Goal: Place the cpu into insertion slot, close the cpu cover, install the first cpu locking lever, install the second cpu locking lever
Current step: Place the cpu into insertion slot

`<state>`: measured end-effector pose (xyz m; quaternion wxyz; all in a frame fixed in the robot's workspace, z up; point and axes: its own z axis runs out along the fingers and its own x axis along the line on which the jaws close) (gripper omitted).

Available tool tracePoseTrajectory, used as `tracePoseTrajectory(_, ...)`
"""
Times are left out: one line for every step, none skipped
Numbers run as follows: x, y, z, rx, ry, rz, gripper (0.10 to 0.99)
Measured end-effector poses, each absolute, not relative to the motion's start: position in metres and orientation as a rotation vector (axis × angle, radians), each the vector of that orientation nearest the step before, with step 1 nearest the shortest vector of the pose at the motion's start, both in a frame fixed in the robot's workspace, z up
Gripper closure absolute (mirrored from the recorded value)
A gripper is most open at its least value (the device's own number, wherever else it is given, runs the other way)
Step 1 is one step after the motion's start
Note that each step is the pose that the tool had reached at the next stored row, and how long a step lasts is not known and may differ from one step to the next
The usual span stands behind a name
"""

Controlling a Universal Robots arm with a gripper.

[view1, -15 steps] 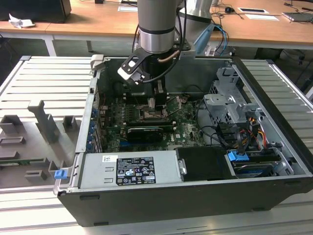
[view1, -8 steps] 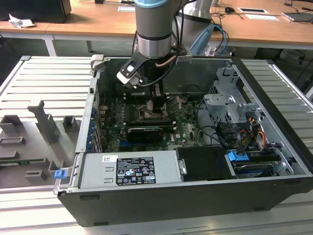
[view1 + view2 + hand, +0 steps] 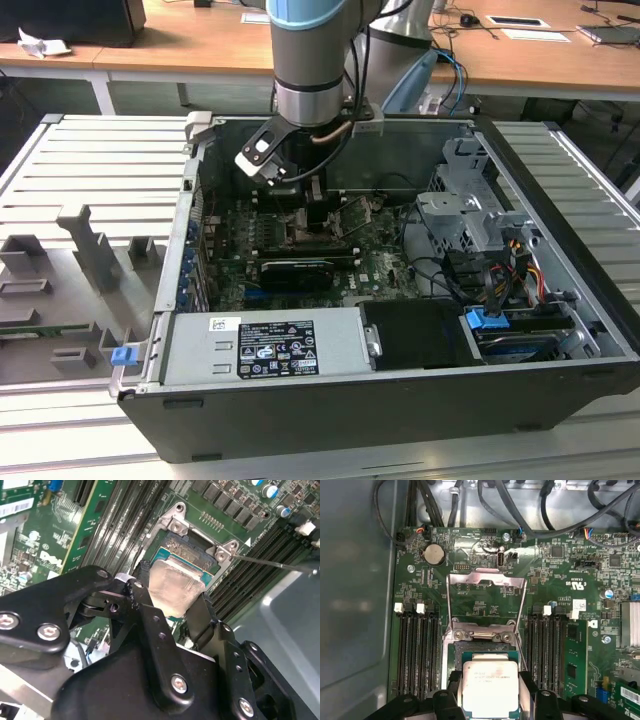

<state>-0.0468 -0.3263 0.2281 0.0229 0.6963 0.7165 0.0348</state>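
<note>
Nearest to me, a black open-sided computer case (image 3: 300,420) lay flat on a grey ribbed metal table (image 3: 60,160). A silver box-shaped power supply (image 3: 265,345) sat along its near wall.

Deeper inside, above the green motherboard (image 3: 385,255), the black two-fingered gripper (image 3: 318,215) was clamped on the cpu, a small flat square chip with a pale silver face (image 3: 490,687). One finger pressed on each opposite edge. The chip hung level, directly at the insertion slot, a square dark socket with a silver rim (image 3: 182,544). I could not tell whether it was touching the slot.

The placing looked under way and not finished. To do it well, I judged the chip had to stay flat and square to the rim and go straight down with no sideways slide, since the fine contacts would bend easily. The fingers also needed to stay clear of the rim.

Just beyond the slot, the cpu cover, a thin silver frame plate with a square cut-out (image 3: 487,576), stood swung open on its hinge. A thin steel rod (image 3: 275,562), probably a locking lever, jutted out beside the socket.

The grey and blue robot arm (image 3: 305,50) stood nearly vertical over the case, wrist turned down and gripper slightly tilted. Wooden desks (image 3: 200,45) lay behind.
</note>
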Motion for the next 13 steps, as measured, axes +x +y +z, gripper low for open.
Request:
tracePoseTrajectory(-0.047, -0.326, 0.226, 2.158, 2.217, 0.108, 0.549)
tracePoseTrajectory(-0.048, -0.326, 0.225, 2.16, 2.215, 0.108, 0.549)
tracePoseTrajectory(-0.048, -0.326, 0.224, 2.162, 2.213, 0.108, 0.549)
tracePoseTrajectory(-0.048, -0.326, 0.222, 2.164, 2.211, 0.108, 0.549)
tracePoseTrajectory(-0.048, -0.326, 0.221, 2.164, 2.211, 0.108, 0.549)
tracePoseTrajectory(-0.048, -0.326, 0.22, 2.165, 2.21, 0.108, 0.549)
tracePoseTrajectory(-0.048, -0.326, 0.219, 2.167, 2.209, 0.108, 0.549)
tracePoseTrajectory(-0.049, -0.326, 0.218, 2.176, 2.199, 0.107, 0.549)
tracePoseTrajectory(-0.049, -0.326, 0.218, 2.183, 2.192, 0.107, 0.549)
tracePoseTrajectory(-0.049, -0.326, 0.217, 2.191, 2.183, 0.107, 0.549)
tracePoseTrajectory(-0.049, -0.326, 0.216, 2.197, 2.177, 0.107, 0.549)
tracePoseTrajectory(-0.049, -0.325, 0.215, 2.199, 2.176, 0.106, 0.549)
tracePoseTrajectory(-0.049, -0.324, 0.214, 2.199, 2.176, 0.105, 0.549)
